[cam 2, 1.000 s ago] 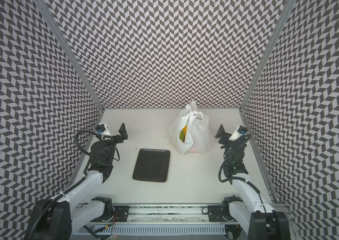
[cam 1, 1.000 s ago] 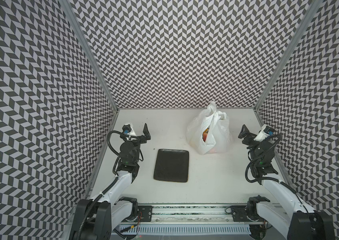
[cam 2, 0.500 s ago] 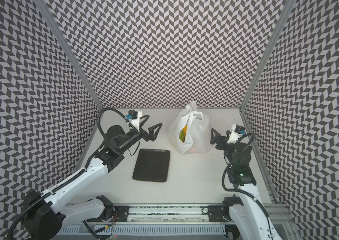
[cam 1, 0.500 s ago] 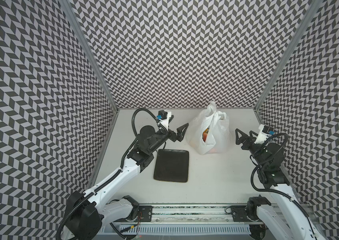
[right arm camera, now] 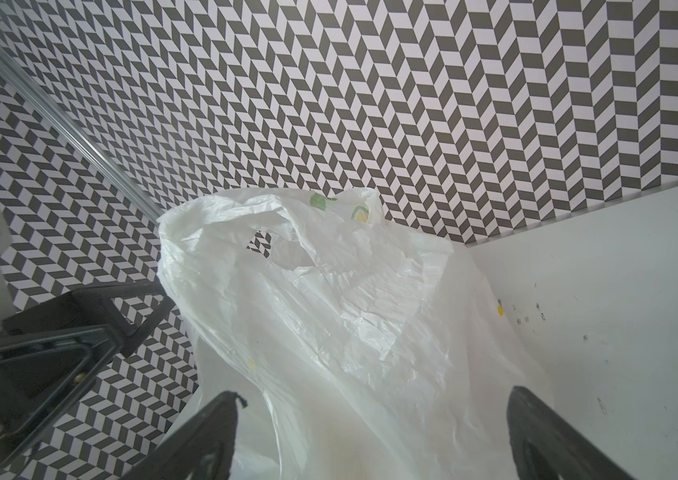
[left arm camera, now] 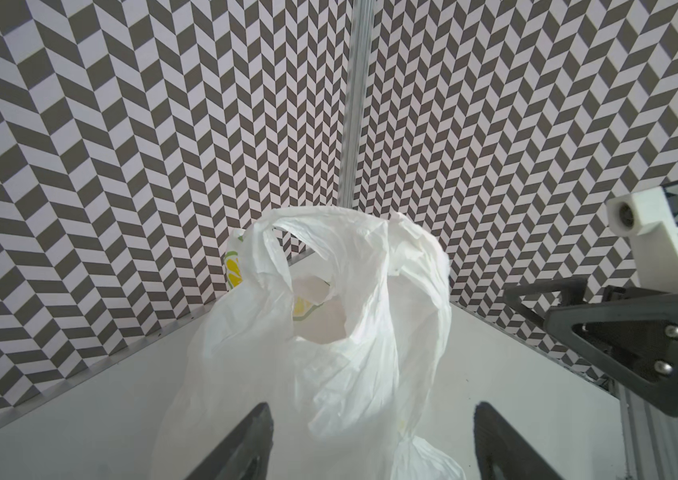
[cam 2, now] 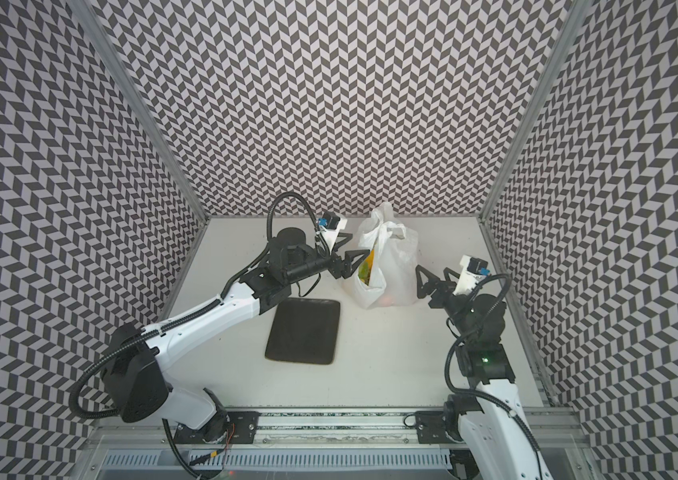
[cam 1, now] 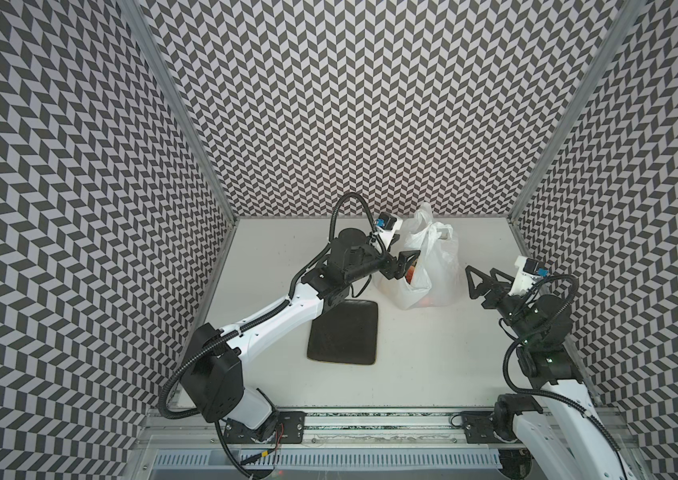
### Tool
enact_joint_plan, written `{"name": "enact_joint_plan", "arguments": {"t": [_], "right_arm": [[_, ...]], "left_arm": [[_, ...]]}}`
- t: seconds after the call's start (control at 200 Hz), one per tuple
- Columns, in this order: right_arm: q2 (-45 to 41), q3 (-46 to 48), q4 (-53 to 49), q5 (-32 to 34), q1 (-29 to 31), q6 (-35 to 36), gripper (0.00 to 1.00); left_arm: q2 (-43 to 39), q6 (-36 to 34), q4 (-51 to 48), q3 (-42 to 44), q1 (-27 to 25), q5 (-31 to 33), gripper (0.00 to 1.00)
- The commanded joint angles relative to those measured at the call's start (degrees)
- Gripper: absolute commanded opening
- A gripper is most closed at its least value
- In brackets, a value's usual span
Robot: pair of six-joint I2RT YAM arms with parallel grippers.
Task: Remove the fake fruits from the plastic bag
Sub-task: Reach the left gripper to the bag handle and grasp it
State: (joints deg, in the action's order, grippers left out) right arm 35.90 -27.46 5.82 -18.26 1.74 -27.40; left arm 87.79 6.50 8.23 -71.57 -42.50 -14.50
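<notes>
L gripper [left arm camera: 372, 407] jaws wide, straddling the thin white lemon-print plastic bag [cam 1: 433, 266], prob. to pinch its near wall. R gripper [cam 1: 483, 276] wide too, bag just ahead (not touching). Glossy fake fruits [cam 1: 413, 274] sit inside.

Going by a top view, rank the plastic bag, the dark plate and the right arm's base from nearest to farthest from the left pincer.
1. the plastic bag: right at the left pincer, whose tips reach the bag's side near the back of the table.
2. the dark plate: flat on the table, toward the front from that pincer.
3. the right arm's base: on the front rail, far over to the right.
</notes>
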Motion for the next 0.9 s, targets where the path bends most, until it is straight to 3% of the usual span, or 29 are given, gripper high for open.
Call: {"name": "enact_joint_plan", "arguments": {"t": [0.0,0.185,0.32,0.436,0.536,0.701,0.896], "right_arm": [[-0.9,-0.4,1.8,-0.7,0.2,-0.6,0.99],[-1.0,-1.0,2.4,-0.3,0.2,-1.0,0.99],[-0.4,-1.6,2.8,0.8,0.2,-3.5,0.96],[2.1,-2.7,5.0,-3.9,0.6,-4.2,0.91],[4.6,-6.1,4.6,-7.0,2.5,-1.5,0.88],[9.1,-12.9,2.7,-5.2,9.8,3.5,0.88],[17.2,-21.8,-0.6,1.1,15.3,4.4,0.88]], "left_arm": [[1.8,-0.2,-1.0,-3.6,-0.1,-0.7,0.72],[6.2,0.8,-2.3,-7.1,-0.1,-2.1,0.62],[7.7,3.0,-1.1,-8.2,-0.1,-1.2,0.46],[7.4,5.2,2.4,-6.9,-0.3,-1.4,0.32],[6.7,5.7,3.7,-6.1,-0.5,-1.6,0.22],[4.4,7.9,7.7,-2.8,-0.4,-1.8,0.00],[1.6,11.2,12.8,2.1,-0.5,-1.1,0.00]]}}
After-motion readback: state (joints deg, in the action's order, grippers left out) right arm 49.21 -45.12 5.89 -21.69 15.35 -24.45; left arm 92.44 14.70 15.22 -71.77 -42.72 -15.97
